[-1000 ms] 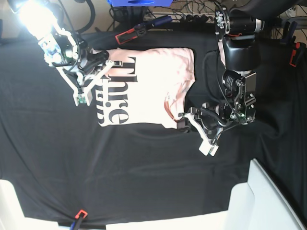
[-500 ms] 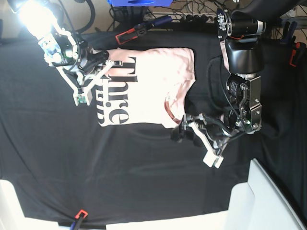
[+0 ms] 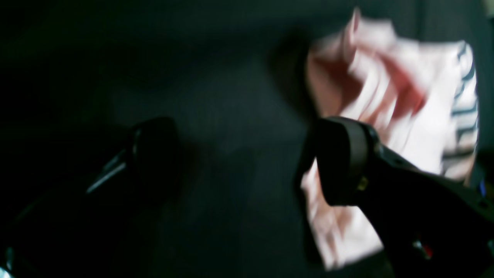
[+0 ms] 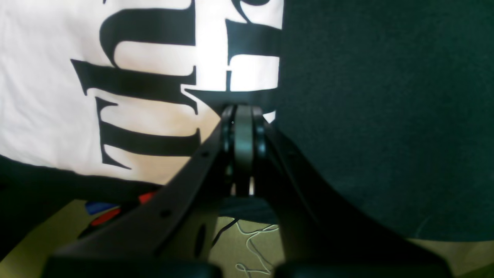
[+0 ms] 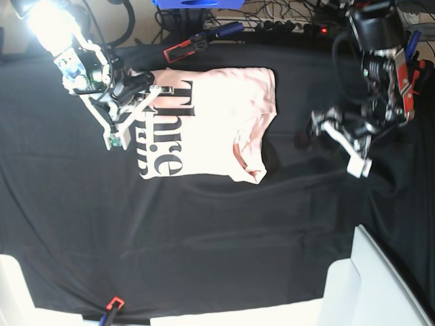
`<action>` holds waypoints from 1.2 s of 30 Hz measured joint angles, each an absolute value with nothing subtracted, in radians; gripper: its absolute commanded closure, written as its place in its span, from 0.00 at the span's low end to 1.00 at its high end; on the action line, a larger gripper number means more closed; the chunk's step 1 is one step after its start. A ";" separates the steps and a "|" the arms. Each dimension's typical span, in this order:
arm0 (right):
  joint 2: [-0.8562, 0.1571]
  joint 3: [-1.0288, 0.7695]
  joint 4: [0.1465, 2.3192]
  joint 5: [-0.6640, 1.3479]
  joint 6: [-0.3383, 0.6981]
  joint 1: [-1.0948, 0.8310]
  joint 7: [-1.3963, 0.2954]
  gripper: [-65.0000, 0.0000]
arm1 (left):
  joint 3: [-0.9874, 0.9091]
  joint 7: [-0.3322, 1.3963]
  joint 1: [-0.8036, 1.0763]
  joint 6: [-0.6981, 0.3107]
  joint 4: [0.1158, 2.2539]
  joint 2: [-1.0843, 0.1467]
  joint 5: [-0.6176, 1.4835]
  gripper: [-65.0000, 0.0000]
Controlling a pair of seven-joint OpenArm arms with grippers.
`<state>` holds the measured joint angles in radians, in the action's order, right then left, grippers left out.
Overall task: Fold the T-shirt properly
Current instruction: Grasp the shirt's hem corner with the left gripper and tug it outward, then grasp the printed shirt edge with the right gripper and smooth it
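Lying folded: pale pink cotton T-shirt (image 5: 211,122) with big black serif lettering, on the black table cloth (image 5: 204,238) in the base view, toward its far side.
Left wrist view: left gripper (image 3: 247,162) released, jaws wide apart, empty above the cloth; blurred shirt beyond its right finger.
Right wrist view: right gripper (image 4: 243,127) clenched, its tips over the shirt's lettered edge; whether fabric is pinched, I cannot tell.

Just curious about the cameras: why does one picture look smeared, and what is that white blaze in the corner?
Left wrist view: motion blur smears the T-shirt. Right wrist view: sharp lettering. Base view: light glares off the right arm, top left.
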<state>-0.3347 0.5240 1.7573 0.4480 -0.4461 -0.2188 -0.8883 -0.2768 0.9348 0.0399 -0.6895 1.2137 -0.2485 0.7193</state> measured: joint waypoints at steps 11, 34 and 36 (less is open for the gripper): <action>-0.343 0.541 1.758 0.446 -0.446 -0.219 -0.888 1.00 | -0.397 0.875 0.135 -0.687 1.252 -0.326 0.621 0.18; -0.179 0.544 1.571 0.449 -0.289 0.145 -1.006 1.00 | -0.397 0.878 0.161 -0.690 1.383 -0.288 0.522 0.18; -0.179 0.540 1.501 0.445 -0.229 0.155 -0.935 1.00 | -0.398 0.878 0.164 -0.690 1.383 -0.289 0.521 0.18</action>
